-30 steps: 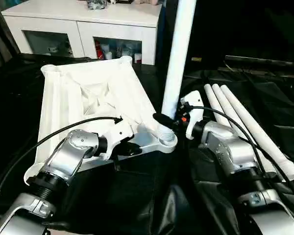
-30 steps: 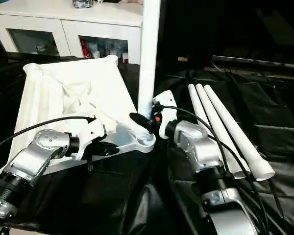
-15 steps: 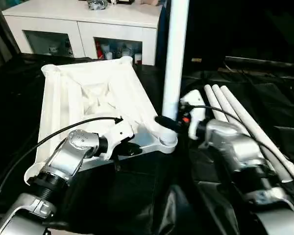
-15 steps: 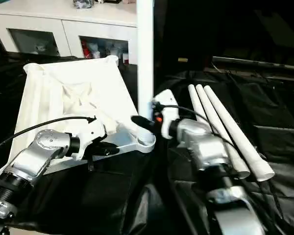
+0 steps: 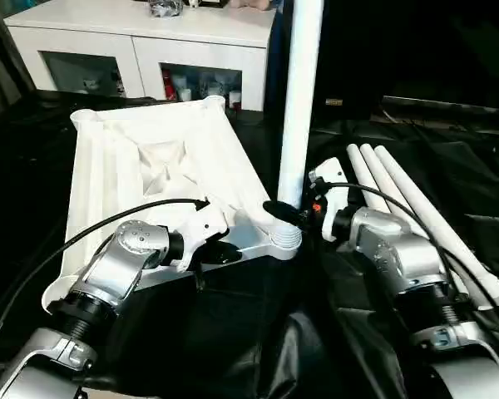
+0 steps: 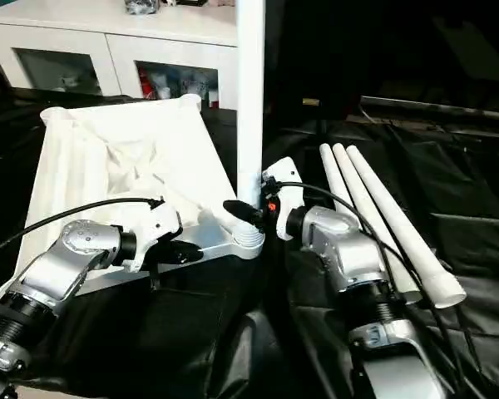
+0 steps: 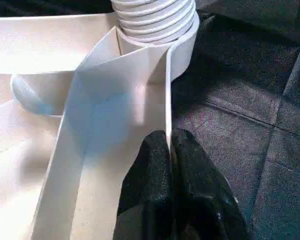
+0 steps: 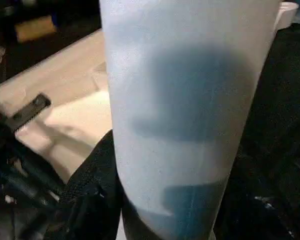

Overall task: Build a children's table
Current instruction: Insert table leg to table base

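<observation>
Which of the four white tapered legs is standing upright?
The white tapered round leg in the tabletop's corner socket; the other three legs lie side by side on black cloth.

1. upright leg [image 5: 299, 100] stands in the near corner socket [image 5: 284, 243], blocking the middle.
2. three spare legs [image 5: 416, 216] fill the right side of the black-covered surface [image 5: 233, 332].
3. white cabinet [image 5: 141, 41] closes off the back.
4. open cloth in front of the tabletop [image 5: 150, 166].
</observation>
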Motion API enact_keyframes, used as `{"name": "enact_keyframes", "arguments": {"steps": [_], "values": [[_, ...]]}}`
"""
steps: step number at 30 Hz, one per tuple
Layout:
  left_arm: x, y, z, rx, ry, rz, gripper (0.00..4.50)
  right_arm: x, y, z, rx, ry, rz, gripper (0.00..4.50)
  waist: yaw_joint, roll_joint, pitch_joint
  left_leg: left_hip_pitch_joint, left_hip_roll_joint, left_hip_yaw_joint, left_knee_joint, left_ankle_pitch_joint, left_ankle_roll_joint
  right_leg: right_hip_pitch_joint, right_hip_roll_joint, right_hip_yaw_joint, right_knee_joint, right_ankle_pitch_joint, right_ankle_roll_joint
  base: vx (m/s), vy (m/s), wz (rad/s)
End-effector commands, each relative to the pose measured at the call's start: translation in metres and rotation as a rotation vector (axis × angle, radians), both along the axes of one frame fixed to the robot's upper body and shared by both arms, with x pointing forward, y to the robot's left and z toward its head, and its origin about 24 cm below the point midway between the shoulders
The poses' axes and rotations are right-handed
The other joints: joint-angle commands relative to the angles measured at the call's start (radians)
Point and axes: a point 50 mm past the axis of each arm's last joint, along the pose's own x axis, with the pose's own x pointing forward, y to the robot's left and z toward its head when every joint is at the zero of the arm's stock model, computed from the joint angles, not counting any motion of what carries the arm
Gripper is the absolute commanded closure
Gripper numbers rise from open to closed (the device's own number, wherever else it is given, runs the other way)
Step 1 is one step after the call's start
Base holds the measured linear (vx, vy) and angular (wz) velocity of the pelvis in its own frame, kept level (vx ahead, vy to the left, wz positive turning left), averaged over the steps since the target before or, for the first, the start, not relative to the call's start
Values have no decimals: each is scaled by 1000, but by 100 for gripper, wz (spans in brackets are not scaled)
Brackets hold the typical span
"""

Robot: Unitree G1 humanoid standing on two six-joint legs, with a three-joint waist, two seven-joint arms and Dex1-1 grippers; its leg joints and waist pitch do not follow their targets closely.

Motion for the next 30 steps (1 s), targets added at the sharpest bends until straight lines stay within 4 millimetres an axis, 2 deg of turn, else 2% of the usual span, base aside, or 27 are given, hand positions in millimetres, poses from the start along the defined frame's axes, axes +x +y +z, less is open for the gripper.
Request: {"name": "enact_keyframes", "arguments": {"steps": [1, 10, 11, 12, 14, 15, 18, 24, 30], "values": [[5, 4, 7, 9, -46, 25, 450, -3, -9, -13, 30, 49, -44, 259, 1, 4, -69, 15, 60, -24, -81, -195, -8, 43, -112, 57, -91, -291, -176, 0, 0, 0], [7, 2, 9, -2, -73, 34, 450, -16, -28, -37, 188, 81, -158, 259, 4, 6, -72, 13, 63, -24, -81, -178, 3, 45, -114, 56, -88, -253, -189, 0, 0, 0], [7, 1, 9, -3, -75, 34, 450, -18, -30, -39, 190, 82, -169, 259, 3, 6, -70, 13, 62, -23, -82, -187, 2, 44, -113, 56, -89, -263, -190, 0, 0, 0], [7, 1, 9, -2, -78, 34, 450, -21, -32, -44, 183, 73, -179, 259, 4, 12, -69, 13, 62, -25, -83, -201, 0, 43, -114, 55, -92, -283, -187, 0, 0, 0], [8, 1, 9, 1, -86, 32, 450, -26, -33, -50, 158, 50, -185, 259, 3, 10, -67, 17, 63, -25, -85, -224, -3, 39, -113, 56, -97, -317, -179, 0, 0, 0], [9, 2, 10, 2, -89, 32, 450, -29, -33, -51, 129, 25, -178, 259, 3, 12, -67, 18, 63, -26, -85, -233, -5, 39, -113, 56, -98, -332, -176, 0, 0, 0], [9, 2, 10, 9, -92, 29, 450, -32, -31, -50, 81, -9, -162, 260, 3, 11, -66, 16, 64, -28, -90, -235, -7, 40, -111, 55, -97, -327, -170, 0, 0, 0], [9, 2, 9, 29, -97, 17, 450, -30, -19, -35, -1, -79, -67, 260, 1, 13, -65, 17, 63, -29, -91, -253, -9, 38, -111, 58, -99, -347, -165, 0, 0, 0], [8, 2, 9, 41, -103, 1, 450, -27, -7, -29, -66, -42, 52, 260, -1, 7, -64, 17, 61, -27, -89, -245, -5, 41, -111, 59, -99, -344, -170, 0, 0, 0]]}}
